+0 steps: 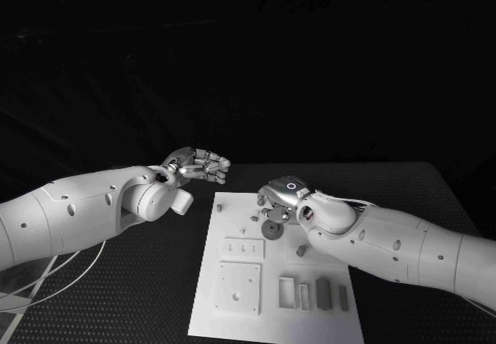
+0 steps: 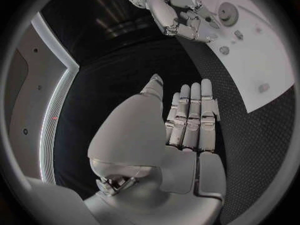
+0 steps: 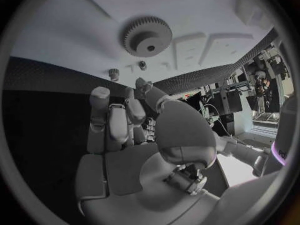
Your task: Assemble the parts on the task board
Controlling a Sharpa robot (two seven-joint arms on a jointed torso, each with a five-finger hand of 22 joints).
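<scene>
The task board [image 1: 274,283] is a white rectangular plate lying flat in the middle of the black counter [image 1: 135,301], its long axis running from the robot's near side toward the far side. Near its far end a round toothed gear [image 1: 272,230] lies flat on the board, its centre hole facing up; the right wrist view shows its teeth and bore plainly [image 3: 147,36]. Beside it stand a few small pegs [image 1: 301,251] — two of them show near the board's edge in the right wrist view [image 3: 114,74]. Toward the near end the board carries square raised plates [image 1: 239,287] and a row of open frames and dark bars lying flat.

The right hand [image 1: 281,201] hangs over the board's far end, just beyond the gear, palm turned down and fingers [image 3: 106,120] lightly curled and apart — nothing sits between them, and no finger touches the gear.

The left hand [image 1: 196,166] is raised off the board's far left corner, over bare counter, wrist bent so the palm faces away from the arm. In its own wrist view the fingers [image 2: 190,115] lie straight and side by side, thumb set apart, holding nothing.
</scene>
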